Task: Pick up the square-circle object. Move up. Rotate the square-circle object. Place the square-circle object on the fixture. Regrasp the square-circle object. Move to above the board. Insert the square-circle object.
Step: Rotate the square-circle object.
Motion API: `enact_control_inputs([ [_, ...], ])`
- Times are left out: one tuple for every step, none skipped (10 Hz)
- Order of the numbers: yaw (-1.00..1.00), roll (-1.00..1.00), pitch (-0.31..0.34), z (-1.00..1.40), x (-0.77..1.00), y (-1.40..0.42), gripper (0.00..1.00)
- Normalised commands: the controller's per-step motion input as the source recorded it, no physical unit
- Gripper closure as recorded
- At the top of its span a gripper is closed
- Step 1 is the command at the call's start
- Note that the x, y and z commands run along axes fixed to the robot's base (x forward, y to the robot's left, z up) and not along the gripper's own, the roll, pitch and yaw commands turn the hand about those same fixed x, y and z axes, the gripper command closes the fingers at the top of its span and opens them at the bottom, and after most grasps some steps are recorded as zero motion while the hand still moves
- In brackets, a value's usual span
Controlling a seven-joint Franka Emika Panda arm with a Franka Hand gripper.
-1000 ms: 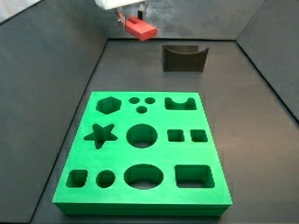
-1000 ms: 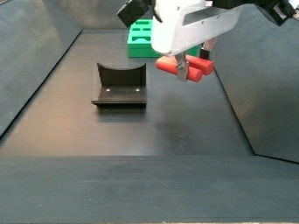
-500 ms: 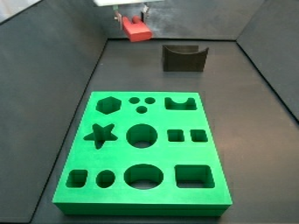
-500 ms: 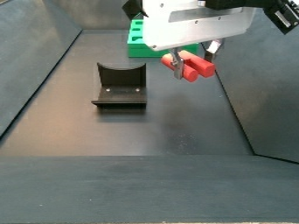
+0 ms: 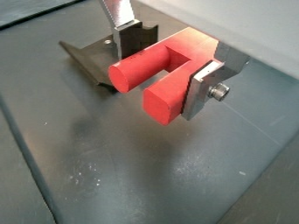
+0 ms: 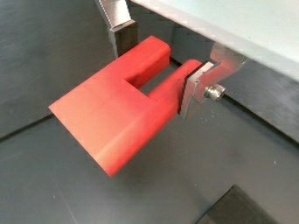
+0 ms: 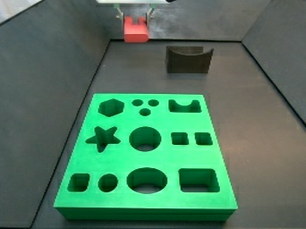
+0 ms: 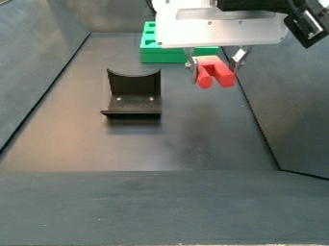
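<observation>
1. Nearest in a side view: green board (image 7: 148, 157) flat on the dark surface (image 7: 263, 152), holes unfilled.
2. Further back: fixture (image 7: 188, 58) standing alone, notch up.
3. Furthest, up high: gripper (image 7: 138, 22) clear of the surface, jaws clamped on the square-circle object (image 7: 136, 29).
4. In a wrist view: red square-circle object (image 5: 163, 73) pinched between silver fingers (image 5: 208, 85), off the floor.

Gripper (image 8: 214, 61) raised off the floor, up and to one side of the fixture (image 8: 130, 93), pointing down. Silver fingers (image 5: 211, 83) clamped on the square-circle object (image 5: 160, 73), one plate on each side.
</observation>
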Motion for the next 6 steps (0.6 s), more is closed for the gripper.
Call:
enact_control_inputs([
  [-0.29, 0.0, -0.011, -0.03, 0.01, 0.02, 1.0],
  [0.0, 0.0, 0.0, -1.0, 0.0, 0.0, 1.0],
  [0.04, 0.0, -0.002, -1.0, 0.0, 0.0, 1.0],
  [0.05, -0.01, -0.023, -1.0, 0.02, 0.0, 1.0],
  [0.04, -0.02, -0.025, -1.0, 0.02, 0.0, 1.0],
  [0.03, -0.03, -0.028, -1.0, 0.03, 0.0, 1.0],
])
